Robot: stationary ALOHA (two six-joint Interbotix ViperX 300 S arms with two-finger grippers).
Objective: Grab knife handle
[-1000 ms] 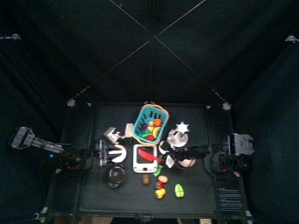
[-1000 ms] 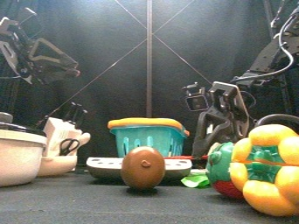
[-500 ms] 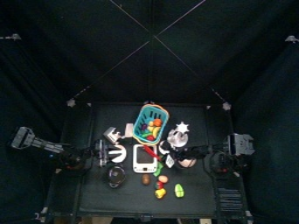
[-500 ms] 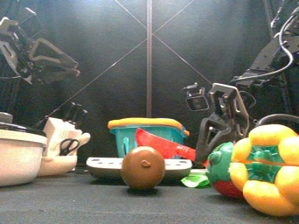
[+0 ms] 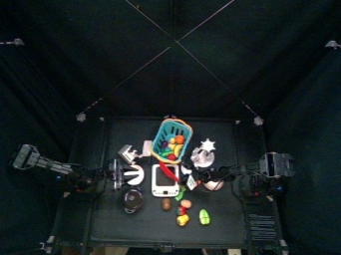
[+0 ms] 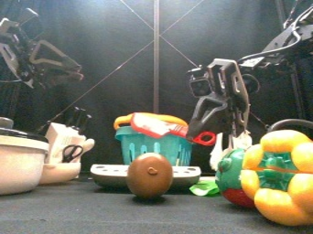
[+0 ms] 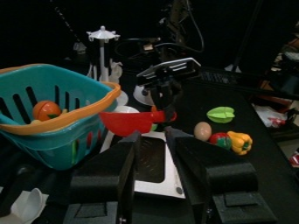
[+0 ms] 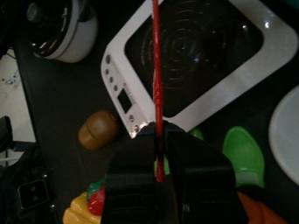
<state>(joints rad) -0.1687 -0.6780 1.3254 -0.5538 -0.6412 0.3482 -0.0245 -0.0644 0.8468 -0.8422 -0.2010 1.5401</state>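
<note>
We are finding the right pincer [image 8: 156,131] clenched on the handle end of the red knife [image 8: 153,70]; in the right wrist view the blade is running from between the jaws up through the middle of the frame, over the white cooktop [image 8: 198,61]. In the front view the knife [image 6: 166,124] is hanging raised, right of centre, its blade crossing in front of the teal basket [image 6: 153,146]. The left pincer [image 7: 155,157] is standing released at the lower middle of its own view, holding nothing.

We are judging the hold narrow and near the handle's end: the long blade could pivot or slip, or catch the basket rim.
</note>
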